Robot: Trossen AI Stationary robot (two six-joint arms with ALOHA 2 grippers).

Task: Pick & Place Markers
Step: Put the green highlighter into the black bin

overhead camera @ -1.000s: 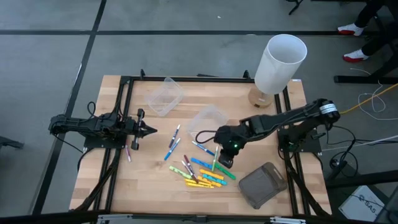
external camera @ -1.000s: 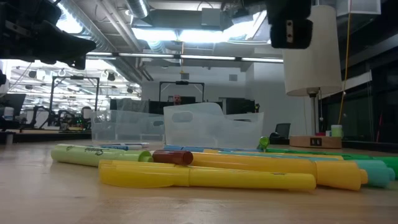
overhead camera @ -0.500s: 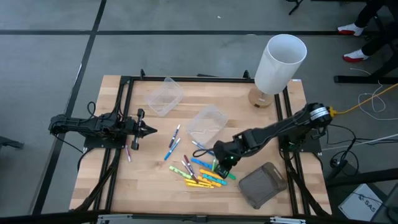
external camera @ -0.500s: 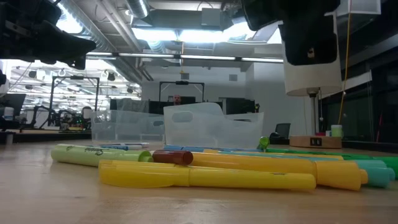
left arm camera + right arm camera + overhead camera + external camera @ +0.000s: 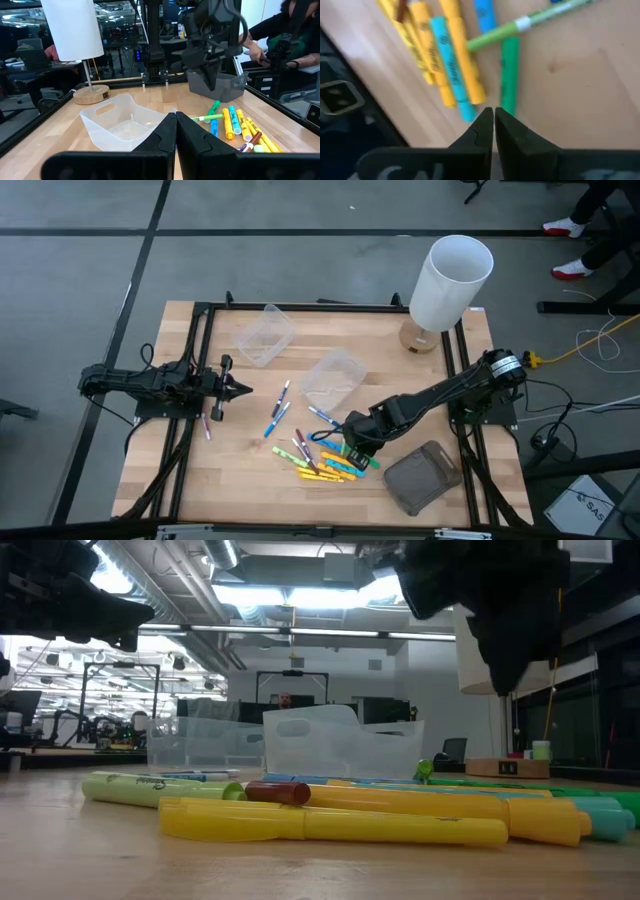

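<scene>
Right gripper [image 5: 352,456] coming down over the cluster of markers [image 5: 328,460] near the table's [image 5: 240,470] front centre, fingers pressed together with nothing between them, tips still well above a dark green marker [image 5: 509,75] beside a light blue one [image 5: 447,65] and yellow ones [image 5: 462,55]. A few more markers (blue-capped) [image 5: 279,408] scattered farther left. Two clear tubs [image 5: 331,375] behind the pile. Left gripper [image 5: 232,389] parked at the left side, well apart from the pile, fingers [image 5: 165,135] closed and empty.
</scene>
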